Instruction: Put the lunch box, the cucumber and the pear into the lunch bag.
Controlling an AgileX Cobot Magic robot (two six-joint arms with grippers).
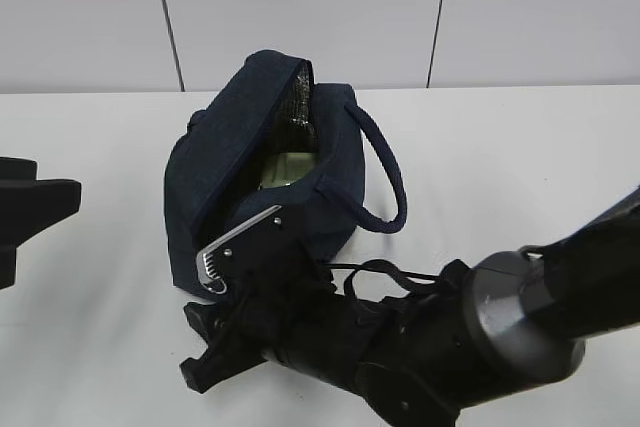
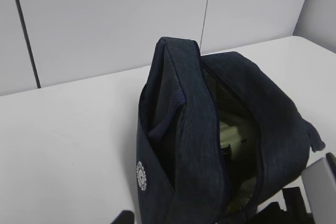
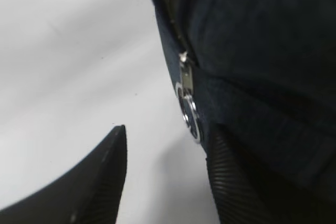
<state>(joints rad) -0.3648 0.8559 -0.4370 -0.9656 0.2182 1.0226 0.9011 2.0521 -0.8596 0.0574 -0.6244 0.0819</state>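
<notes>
Right arm (image 1: pixel 430 347) fills the near edge of your exterior view, w/ the right gripper (image 1: pixel 240 292) down at the front end of the lunch bag (image 1: pixel 220 167). Right wrist view gives you what the others don't: two black fingers (image 3: pixel 94 182) parted, white desk (image 3: pixel 63 51) showing in the gap, one finger on the desk side, the other against the navy fabric. Silver ring pull (image 3: pixel 188 109) hangs on the bag's edge just above that inner finger, not between the pads. So jaws roughly half open, nothing clamped as far as you can see.

Left wrist view looks at the bag from its near-left side: mouth gaping, pale greenish lunch box (image 2: pixel 233 135) inside, low in the cavity. Exterior view shows it too, a pale patch thru the opening. Cucumber and pear: can't make them out in any view.

Left gripper (image 1: pixel 30 212) sits at the left edge of the exterior view, well apart from the bag; jaws stand part open, holding nothing.

Bag's long axis runs from near-left to far-right in the exterior view, loop handle (image 1: pixel 385 172) hanging off its right side. Bag sits mid-desk.
</notes>
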